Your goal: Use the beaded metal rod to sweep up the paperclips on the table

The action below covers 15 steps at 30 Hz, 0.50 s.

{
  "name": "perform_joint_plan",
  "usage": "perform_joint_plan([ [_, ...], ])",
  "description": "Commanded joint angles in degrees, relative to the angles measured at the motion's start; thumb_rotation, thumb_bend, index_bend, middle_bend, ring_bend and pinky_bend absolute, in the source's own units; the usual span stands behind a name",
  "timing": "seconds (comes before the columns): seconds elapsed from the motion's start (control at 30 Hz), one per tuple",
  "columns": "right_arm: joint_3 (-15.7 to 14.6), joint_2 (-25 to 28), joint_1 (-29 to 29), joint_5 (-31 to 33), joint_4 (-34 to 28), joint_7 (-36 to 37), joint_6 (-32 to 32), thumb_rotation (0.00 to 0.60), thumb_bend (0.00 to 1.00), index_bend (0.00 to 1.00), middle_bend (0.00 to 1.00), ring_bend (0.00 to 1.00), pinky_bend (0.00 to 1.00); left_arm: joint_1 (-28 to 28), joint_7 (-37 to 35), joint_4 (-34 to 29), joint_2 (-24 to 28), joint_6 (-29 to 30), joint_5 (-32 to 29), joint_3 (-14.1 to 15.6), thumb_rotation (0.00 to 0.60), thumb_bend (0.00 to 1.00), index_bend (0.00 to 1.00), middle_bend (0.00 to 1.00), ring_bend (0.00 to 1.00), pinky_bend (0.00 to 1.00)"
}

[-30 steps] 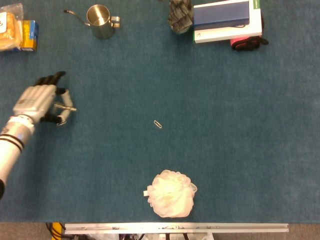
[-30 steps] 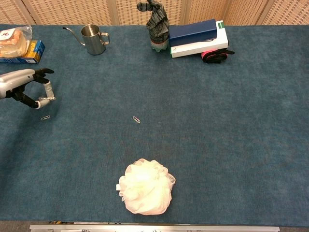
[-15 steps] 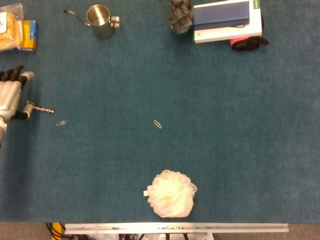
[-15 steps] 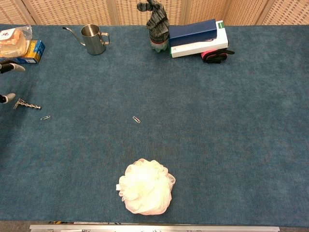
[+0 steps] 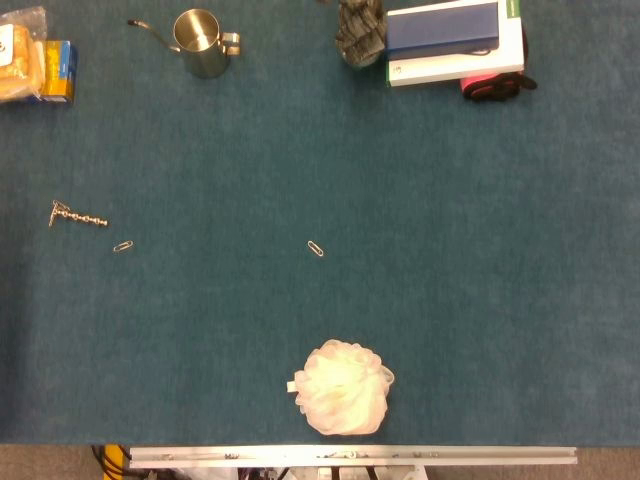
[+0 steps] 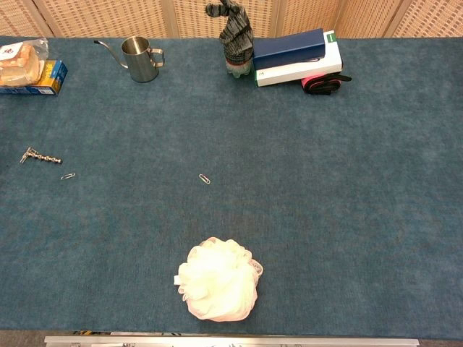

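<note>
A beaded metal rod (image 5: 77, 215) lies flat on the blue-carpeted desk (image 5: 450, 250) at the 9 o'clock edge of the head view, its looped end toward the rim and its beaded shaft pointing toward the middle. Neither robot hand appears in either camera view, so how their fingers stand cannot be told; nothing grips the rod.

One paperclip (image 5: 123, 246) rests just beside the rod's beaded tip, toward 5 o'clock from it and not touching. A second paperclip (image 5: 315, 248) lies near the desk's centre, well apart from the first.

Toward 6 o'clock sits a white mesh bath pouf (image 5: 343, 387). Along the 12 o'clock edge stand a steel gooseneck pitcher (image 5: 201, 42), a bottle wrapped in a dark grey plastic bag (image 5: 359, 32), a stack of a navy and a white box (image 5: 455, 40) with a pink-and-black object (image 5: 492, 86) just beside it, and, toward 10 o'clock, a packet of snacks (image 5: 35, 64).
</note>
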Motion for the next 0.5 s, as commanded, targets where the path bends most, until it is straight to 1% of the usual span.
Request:
perform_joint_plan([
  [0.03, -0.29, -0.29, -0.49, -0.5, 0.16, 0.67, 0.38, 0.6, 0.0, 0.13, 0.04, 0.0, 0.06, 2.42, 0.43, -4.17, 2.48, 3.15, 2.53, 0.86, 0.6, 0.42, 0.28, 0.0, 0.0, 0.0],
  [0.23, -1.55, -0.9, -1.78, -1.55, -0.03, 1.33, 0.8, 0.6, 0.0, 0.14, 0.05, 0.0, 0.06, 5.83, 0.37, -8.77, 4.7, 6.96, 5.8, 1.99, 0.6, 0.41, 0.32, 0.01, 0.0, 0.0],
  [0.33, -2.13, -1.07, -2.68, -1.87, -0.63, 1.35, 1.55, 0.6, 0.0, 0.14, 0.05, 0.0, 0.06, 7.19, 0.43, -9.86, 5.5, 7.61, 6.95, 2.76, 0.6, 0.42, 0.32, 0.01, 0.0, 0.0],
  [0.5, -2.87, -0.49, -4.03, -2.36, -2.16, 0.71, 2.87, 0.6, 0.0, 0.14, 0.05, 0.0, 0.06, 8.71, -0.04, -10.5, 6.04, 8.16, 8.74, 3.24, 0.6, 0.41, 0.32, 0.01, 0.0, 0.0],
])
